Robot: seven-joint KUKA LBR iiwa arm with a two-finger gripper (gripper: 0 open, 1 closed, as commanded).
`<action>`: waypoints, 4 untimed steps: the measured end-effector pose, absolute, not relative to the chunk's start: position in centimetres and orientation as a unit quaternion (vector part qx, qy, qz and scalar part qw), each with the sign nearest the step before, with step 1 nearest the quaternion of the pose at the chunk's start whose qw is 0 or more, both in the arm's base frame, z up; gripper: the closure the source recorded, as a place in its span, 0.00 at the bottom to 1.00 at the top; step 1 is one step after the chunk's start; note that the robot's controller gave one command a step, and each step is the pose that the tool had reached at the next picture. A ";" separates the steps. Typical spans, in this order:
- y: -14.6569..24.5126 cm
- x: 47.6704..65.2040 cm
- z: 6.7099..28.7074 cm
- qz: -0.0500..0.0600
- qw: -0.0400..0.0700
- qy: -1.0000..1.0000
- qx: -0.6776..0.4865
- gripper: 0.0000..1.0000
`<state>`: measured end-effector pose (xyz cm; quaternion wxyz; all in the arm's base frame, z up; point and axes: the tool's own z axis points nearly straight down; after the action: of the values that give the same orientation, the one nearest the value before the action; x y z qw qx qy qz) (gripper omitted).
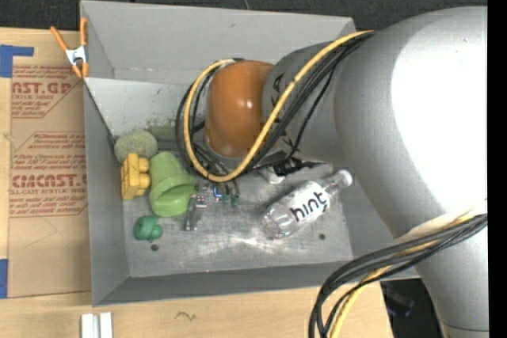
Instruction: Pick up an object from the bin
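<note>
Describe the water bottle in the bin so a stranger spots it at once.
In the grey metal bin, look at the floor's right side, below the arm's orange cover. A clear plastic bottle lies there on its side, cap pointing up-right. It alone is see-through and bears the word "hint"; its neighbours at the left are green, yellow or grey lumps.

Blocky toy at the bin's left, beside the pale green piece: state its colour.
The blocky toy is yellow, clearest in the camera view.

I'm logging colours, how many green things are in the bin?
3: a light green cup left of centre, a small dark green piece in front of it, a dull grey-green lump behind the yellow block. The arm may hide others.
</note>
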<state>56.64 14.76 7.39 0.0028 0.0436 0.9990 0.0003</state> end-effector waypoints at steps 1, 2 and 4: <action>13.8 56.6 7.4 0.003 -0.001 0.962 0.275 1.00; 13.8 56.6 7.4 0.003 -0.001 0.962 0.275 1.00; 10.0 56.9 14.5 0.000 0.003 0.958 0.286 1.00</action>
<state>56.92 10.03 14.47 0.0030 0.2865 0.9581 -0.0002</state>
